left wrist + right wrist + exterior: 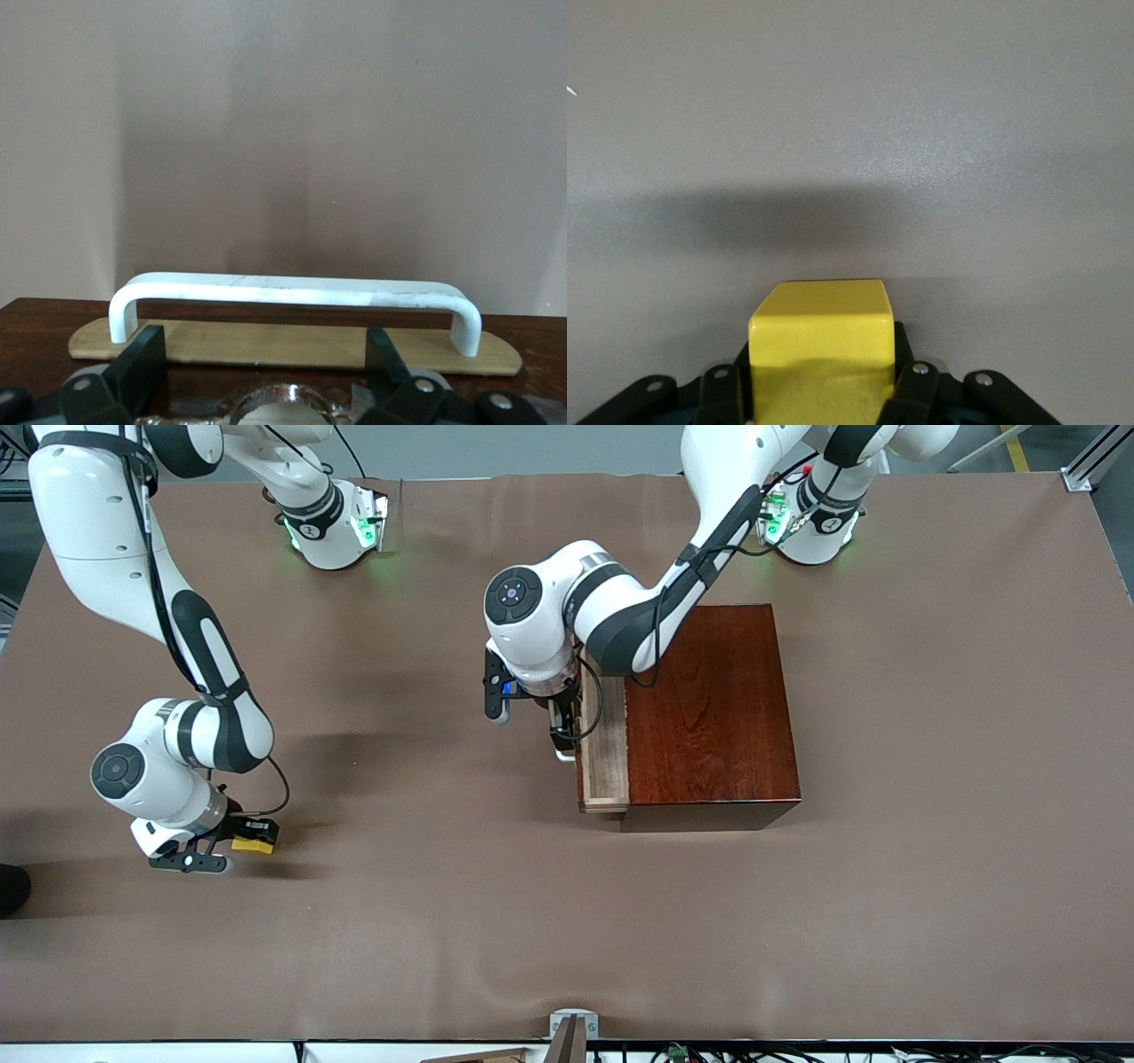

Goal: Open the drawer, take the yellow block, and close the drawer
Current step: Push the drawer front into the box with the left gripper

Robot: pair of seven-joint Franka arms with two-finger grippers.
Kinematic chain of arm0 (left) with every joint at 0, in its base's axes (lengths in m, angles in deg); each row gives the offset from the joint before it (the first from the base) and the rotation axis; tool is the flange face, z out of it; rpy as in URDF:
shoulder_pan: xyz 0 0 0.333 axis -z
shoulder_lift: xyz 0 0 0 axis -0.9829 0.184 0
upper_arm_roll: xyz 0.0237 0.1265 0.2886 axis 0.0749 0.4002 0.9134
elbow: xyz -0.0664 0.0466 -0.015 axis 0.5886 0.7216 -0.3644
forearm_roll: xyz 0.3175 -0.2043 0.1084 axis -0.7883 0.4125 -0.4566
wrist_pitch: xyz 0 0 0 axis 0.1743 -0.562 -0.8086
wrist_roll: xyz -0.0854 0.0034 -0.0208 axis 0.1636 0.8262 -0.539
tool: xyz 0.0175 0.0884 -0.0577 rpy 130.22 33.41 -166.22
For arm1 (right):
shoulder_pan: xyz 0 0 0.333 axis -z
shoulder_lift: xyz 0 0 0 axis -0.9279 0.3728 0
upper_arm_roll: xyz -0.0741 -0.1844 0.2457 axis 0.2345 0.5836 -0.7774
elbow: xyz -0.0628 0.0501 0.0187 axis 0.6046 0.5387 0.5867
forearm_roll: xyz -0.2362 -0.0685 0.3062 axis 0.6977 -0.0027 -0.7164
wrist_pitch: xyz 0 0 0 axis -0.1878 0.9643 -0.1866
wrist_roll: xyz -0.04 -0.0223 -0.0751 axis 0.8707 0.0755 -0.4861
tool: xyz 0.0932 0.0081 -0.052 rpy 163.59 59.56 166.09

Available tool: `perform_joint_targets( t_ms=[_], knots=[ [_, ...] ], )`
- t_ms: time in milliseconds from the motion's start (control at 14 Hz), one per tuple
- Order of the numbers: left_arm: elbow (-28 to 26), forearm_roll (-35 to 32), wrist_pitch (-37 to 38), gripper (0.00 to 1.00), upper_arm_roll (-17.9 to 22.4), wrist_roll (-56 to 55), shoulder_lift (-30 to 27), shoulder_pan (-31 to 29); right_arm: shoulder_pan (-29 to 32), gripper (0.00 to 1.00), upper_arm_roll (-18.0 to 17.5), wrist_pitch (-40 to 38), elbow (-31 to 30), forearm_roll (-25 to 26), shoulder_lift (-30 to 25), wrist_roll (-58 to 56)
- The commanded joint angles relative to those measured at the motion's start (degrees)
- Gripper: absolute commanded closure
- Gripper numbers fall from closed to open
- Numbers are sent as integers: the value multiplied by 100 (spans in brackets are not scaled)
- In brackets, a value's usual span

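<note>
Now the right claw [252,837] is clamped shut on the yellow block [252,844], low over the brown desk [930,735] toward the right arm's end, well apart from the dark reddish-brown box [718,717]. In the right wrist view the block [821,350] sits squarely between the black fingers [908,390], one flat face up.

The drawer [605,748] sticks a little way out of the box toward the right arm's end; its long axis runs nearer-to-farther from the front camera. The left claw [558,731] is at the drawer front, its fingers [142,363] spread wide apart, along the white handle [292,292] without gripping it. The handle's bar lies along the drawer front.
</note>
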Motion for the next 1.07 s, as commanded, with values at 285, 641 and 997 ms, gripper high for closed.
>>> perform_joint_targets(
  t_ms=[285,641,997],
  knots=[
    [-156,-784,879,0,171,28,-164,-43,121,74,-83,194,-44,87,143,-133],
    [-191,-846,1257,0,154,28,-128,-157,104,0,-83,106,-44,87,117,-72],
    [-147,-776,653,0,75,-855,-93,-43,86,0,-83,89,-26,87,20,-54]
  ],
)
